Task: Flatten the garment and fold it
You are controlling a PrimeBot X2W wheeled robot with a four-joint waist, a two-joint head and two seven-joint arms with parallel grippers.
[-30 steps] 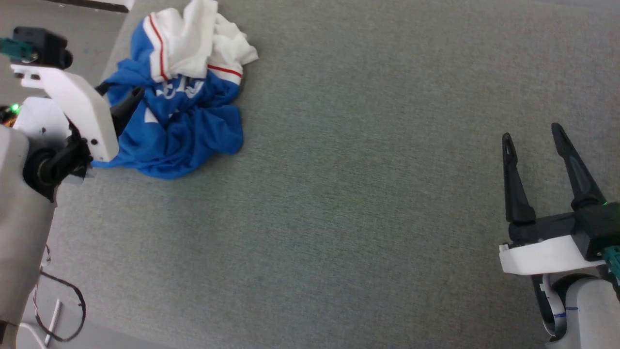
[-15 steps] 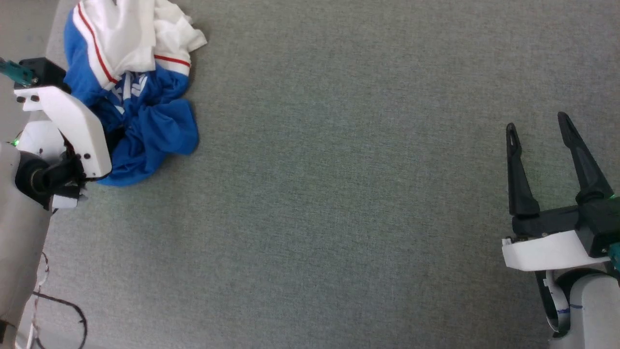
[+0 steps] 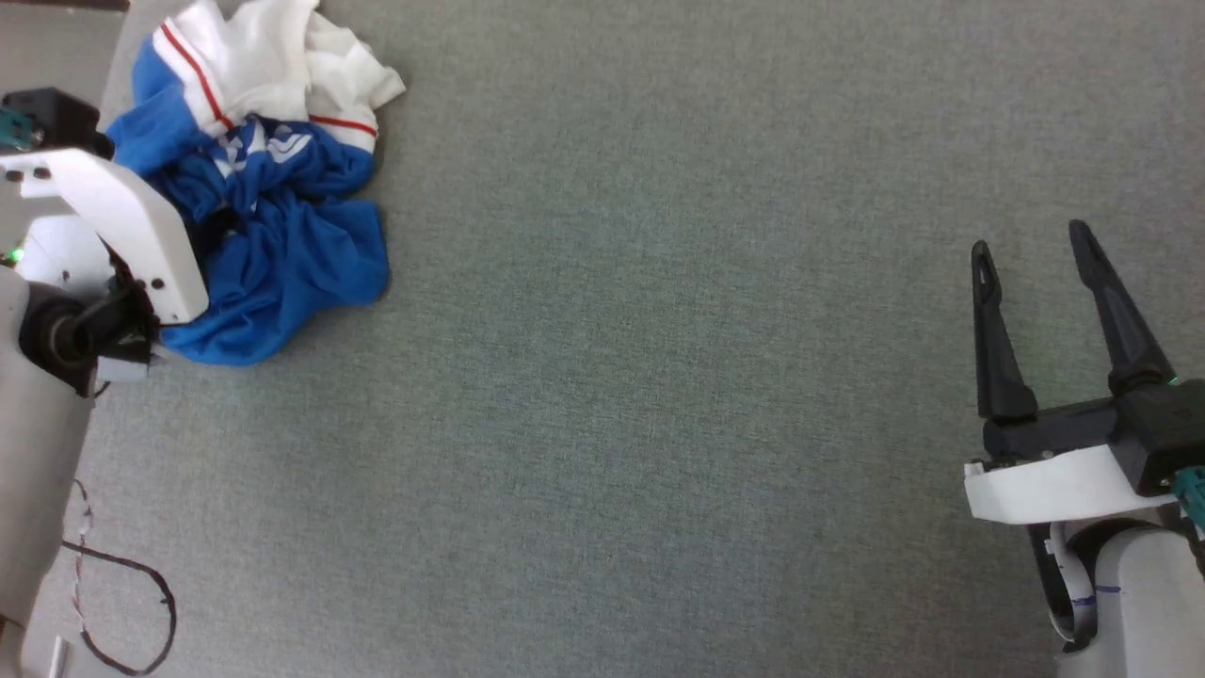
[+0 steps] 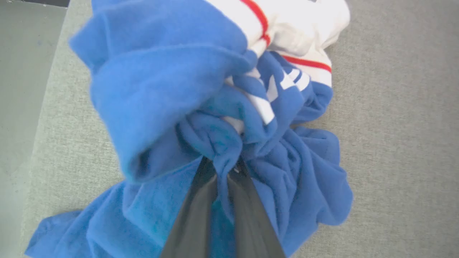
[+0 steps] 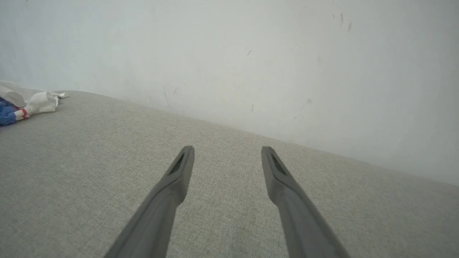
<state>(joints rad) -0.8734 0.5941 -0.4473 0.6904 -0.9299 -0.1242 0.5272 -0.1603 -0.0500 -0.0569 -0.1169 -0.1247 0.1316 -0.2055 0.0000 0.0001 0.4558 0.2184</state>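
In the head view, the jersey T-shirt [image 3: 273, 254] lies crumpled in a heap at the far left corner of the grey cloth-covered worktop [image 3: 659, 377]. Its bright blue body is nearest the robot, and its white parts with thin red stripes are bunched at the far end. Some white lettering shows among the folds but is too creased to read. The left tool [image 3: 215, 226] reaches into the heap from the left side. Its white housing overlaps the blue cloth and its dark fingers are buried in the folds. The right tool [image 3: 1030, 237] sits at the lower right, well apart from the shirt, with bare worktop between them. Its two long dark fingers are spread apart with nothing between them. A thin dark cable [image 3: 141, 603] loops at the lower left, beside the worktop's edge.

In the left wrist view, the left tool [image 4: 224, 168] has its two fingers drawn together, clamped on a pinched ridge of blue fabric. The jersey T-shirt [image 4: 161, 89] bulges above and around the fingertips. A thick blue fold rises to the left, and the white, red-striped trim is at the top right.

In the right wrist view, the right tool [image 5: 227, 149] hangs over bare worktop, its fingers wide apart and empty. The jersey T-shirt [image 5: 21, 104] shows as a small white and blue bundle at the far left edge, with a pale wall [image 5: 229, 53] behind.
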